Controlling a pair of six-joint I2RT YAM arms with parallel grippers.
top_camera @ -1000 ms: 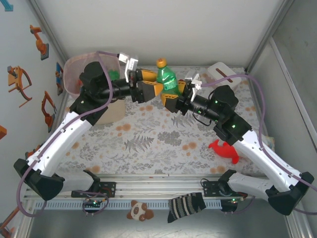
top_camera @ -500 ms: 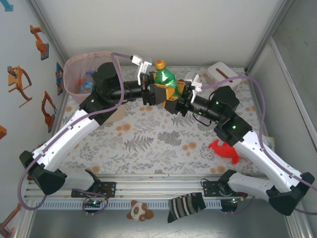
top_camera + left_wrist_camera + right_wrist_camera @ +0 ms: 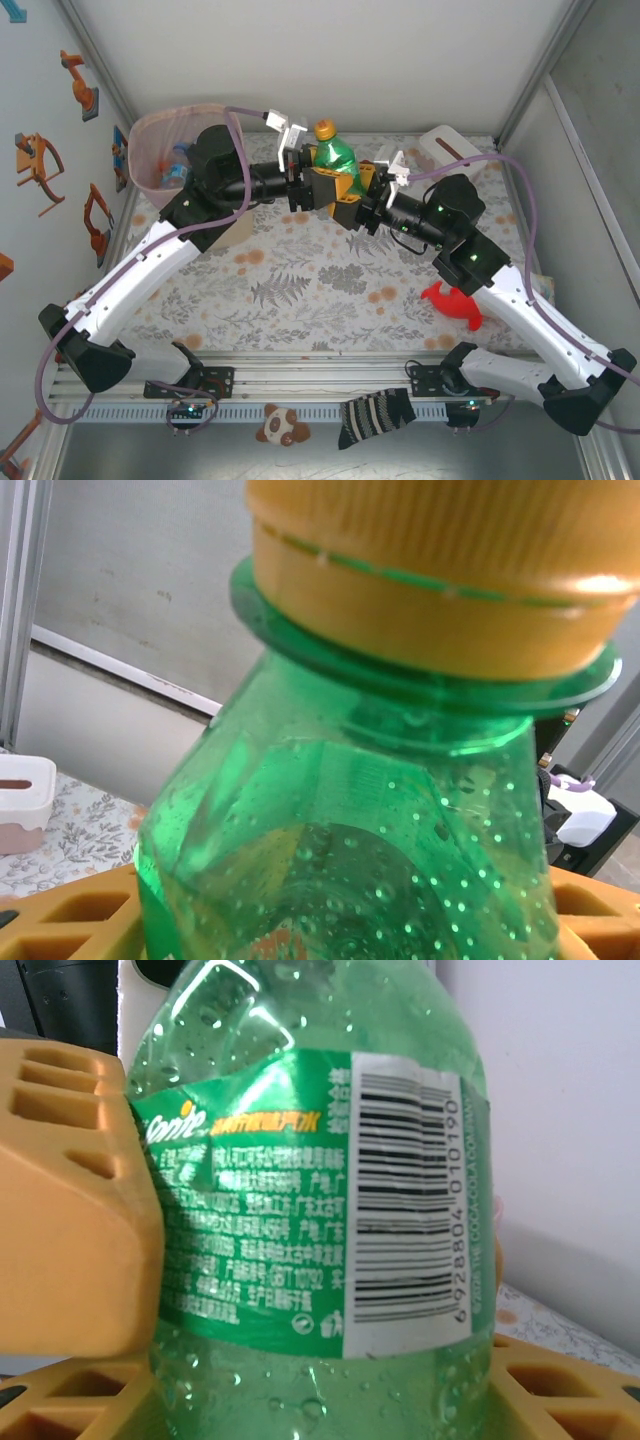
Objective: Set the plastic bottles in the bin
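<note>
Green bottle (image 3: 336,157), orange cap (image 3: 324,128), barcode label (image 3: 400,1190), clamped in right gripper (image 3: 347,190), left gripper (image 3: 308,180) at neck, grip unclear

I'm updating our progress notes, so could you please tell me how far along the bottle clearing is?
Done: one bottle with some blue already lies in the bin. In hand: the right pincer is shut on the green bottle, and the left pincer brackets it too, likely a handover, though its grip is unclear. Left: getting that green bottle over to the bin and dropped in.
</note>
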